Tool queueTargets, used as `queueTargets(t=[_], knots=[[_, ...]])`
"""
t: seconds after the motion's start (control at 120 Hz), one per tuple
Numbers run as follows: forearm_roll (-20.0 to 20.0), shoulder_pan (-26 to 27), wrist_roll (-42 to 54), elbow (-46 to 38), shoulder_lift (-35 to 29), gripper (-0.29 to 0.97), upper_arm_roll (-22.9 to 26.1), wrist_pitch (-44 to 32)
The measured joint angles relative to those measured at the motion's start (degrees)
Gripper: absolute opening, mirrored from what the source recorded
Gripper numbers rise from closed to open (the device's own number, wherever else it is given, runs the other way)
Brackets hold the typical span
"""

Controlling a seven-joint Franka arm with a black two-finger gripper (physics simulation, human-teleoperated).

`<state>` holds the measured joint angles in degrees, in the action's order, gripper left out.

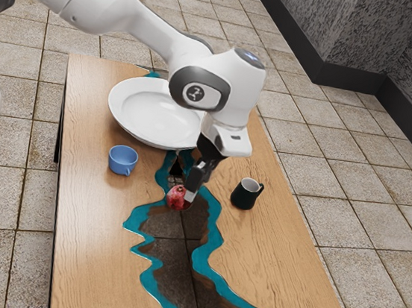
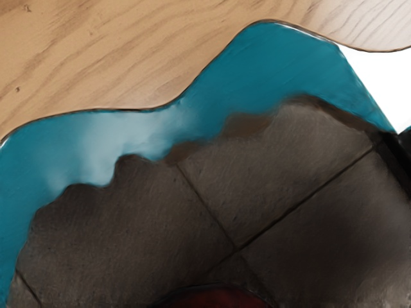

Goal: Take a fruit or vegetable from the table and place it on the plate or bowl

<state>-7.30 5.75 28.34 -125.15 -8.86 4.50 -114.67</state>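
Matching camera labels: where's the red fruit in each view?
Exterior view: red fruit at the hand's tip, over the dark inlay, between blue cup and black mug.
Wrist view: same red fruit, a dark red blur just under the hand, over the dark inlay.
Shared landmark: the teal band edging that inlay.

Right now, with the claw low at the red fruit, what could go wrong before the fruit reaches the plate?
1. The red fruit at the claw is round; it may roll or slip when lifted.
2. The rim of the white plate lies close behind the claw; a low carry could strike it.
3. The blue cup and black mug flank the path; a wide swing might knock one.
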Motion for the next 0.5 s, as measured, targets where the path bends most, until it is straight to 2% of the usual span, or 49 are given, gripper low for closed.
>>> queueTargets(t=[0.5], knots=[[0.0,-0.4,1.3,-3.9,0.4,0.68,-0.4,-3.0]])
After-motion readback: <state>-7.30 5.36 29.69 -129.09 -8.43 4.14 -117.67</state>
